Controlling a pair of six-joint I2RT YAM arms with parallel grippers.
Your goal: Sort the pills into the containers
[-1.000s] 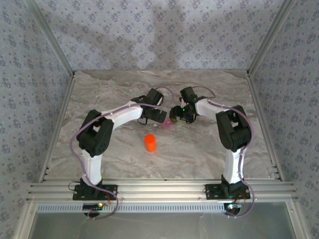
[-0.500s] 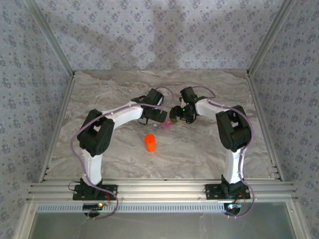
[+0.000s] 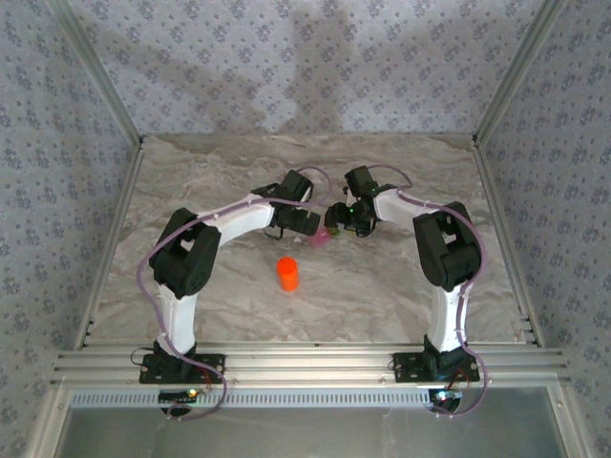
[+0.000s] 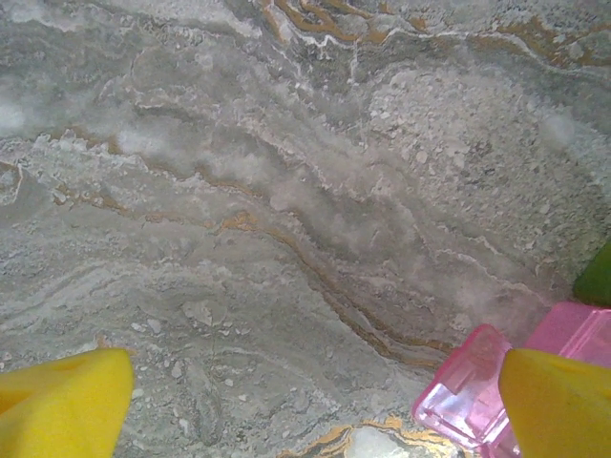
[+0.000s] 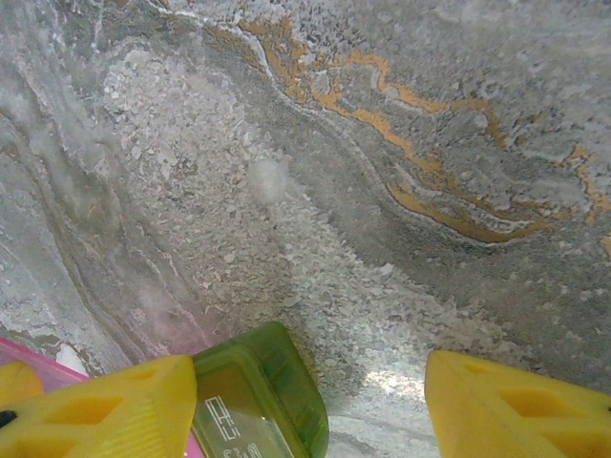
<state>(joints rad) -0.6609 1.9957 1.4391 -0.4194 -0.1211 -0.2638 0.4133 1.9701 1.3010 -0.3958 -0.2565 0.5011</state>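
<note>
There are 1 orange bottle [image 3: 287,274], 1 pink container [image 4: 468,386], 1 green container [image 5: 258,401] and 2 arms [image 3: 229,221].

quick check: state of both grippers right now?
Left gripper: open, holding nothing; pink compartment beside one finger.
Right gripper: open, jaws part-spread; green compartment between them, gap on one side, not clamped.

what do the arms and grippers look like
Both the left arm and right arm have white link shells with black joint housings, and a translucent pinkish cable loops along each. The fingers are yellow wedges; the right ones show moulded recesses.
</note>
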